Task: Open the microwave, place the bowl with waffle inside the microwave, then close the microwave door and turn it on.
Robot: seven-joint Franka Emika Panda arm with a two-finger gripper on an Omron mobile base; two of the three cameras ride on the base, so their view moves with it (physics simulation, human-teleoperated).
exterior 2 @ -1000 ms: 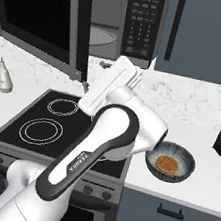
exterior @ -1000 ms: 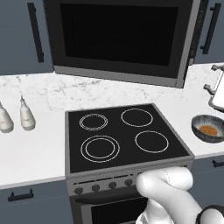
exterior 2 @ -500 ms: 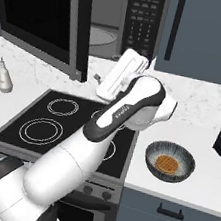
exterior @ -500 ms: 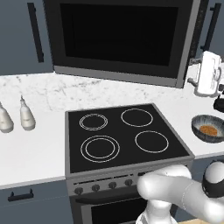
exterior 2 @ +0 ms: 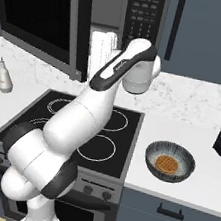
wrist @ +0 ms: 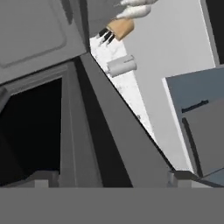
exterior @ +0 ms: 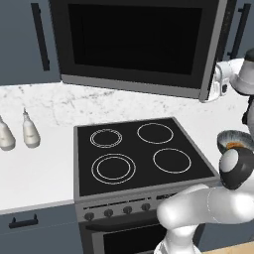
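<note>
Microwave door (exterior: pixel 134 47) swung open, dark glass window.

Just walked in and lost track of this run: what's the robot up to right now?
The microwave door already stands swung open over the stove. The white arm is raised beside the door's free edge, its claw open and holding nothing. The bowl with waffle sits untouched on the counter right of the stove, so loading it into the microwave is not yet done.

Arm (exterior 2: pixel 79 128) — glossy white rounded shells, bulbous links, dark charcoal bands at the joints, a black strip along the upper link — no markings legible.
</note>
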